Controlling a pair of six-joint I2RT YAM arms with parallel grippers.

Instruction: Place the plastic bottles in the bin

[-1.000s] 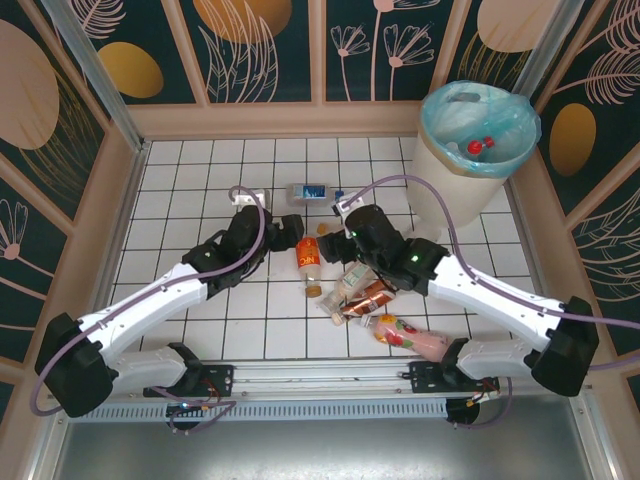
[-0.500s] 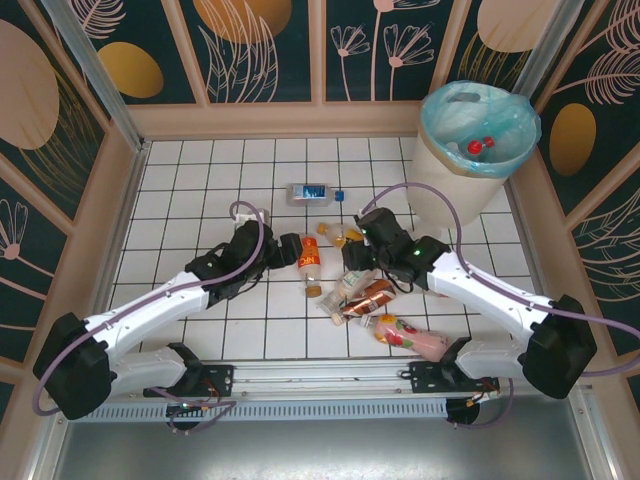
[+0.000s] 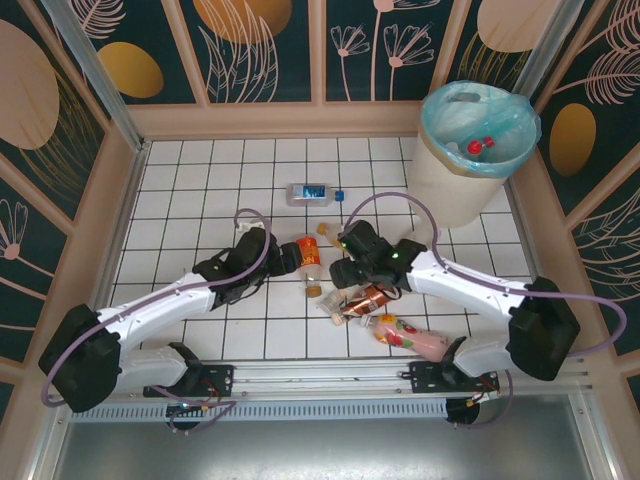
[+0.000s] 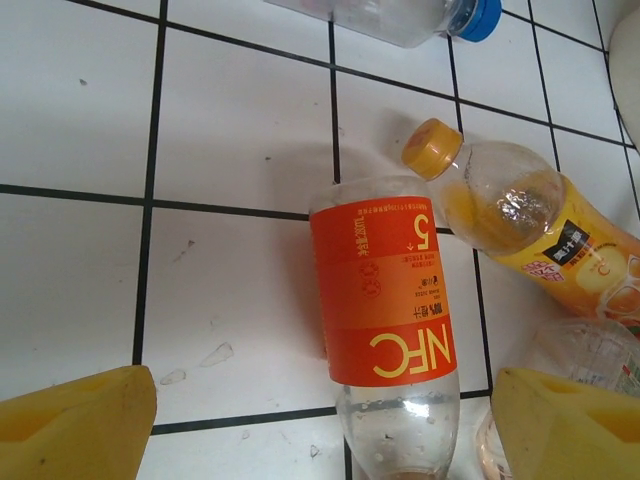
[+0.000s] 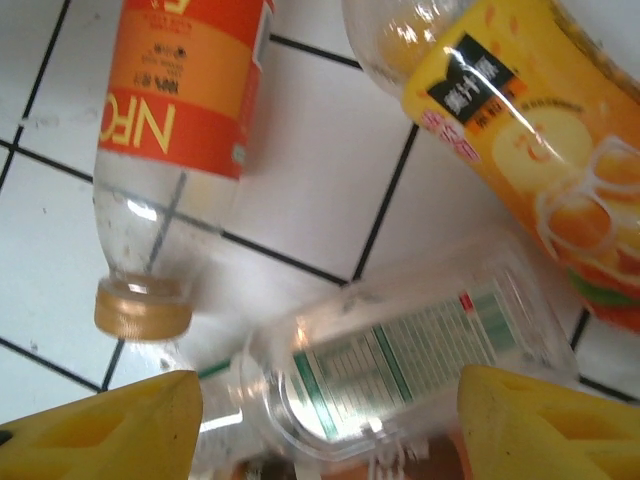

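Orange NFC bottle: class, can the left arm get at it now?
Probably yes: the open left claw frames the NFC bottle, with nothing lying over it. The yellow-labelled bottle beside it may crowd one finger.

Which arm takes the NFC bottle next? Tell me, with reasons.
Left. Its open pincer faces the NFC bottle, whose near end lies between the fingertips. The right pincer is open over the clear bottle instead, with the NFC bottle off to one side.
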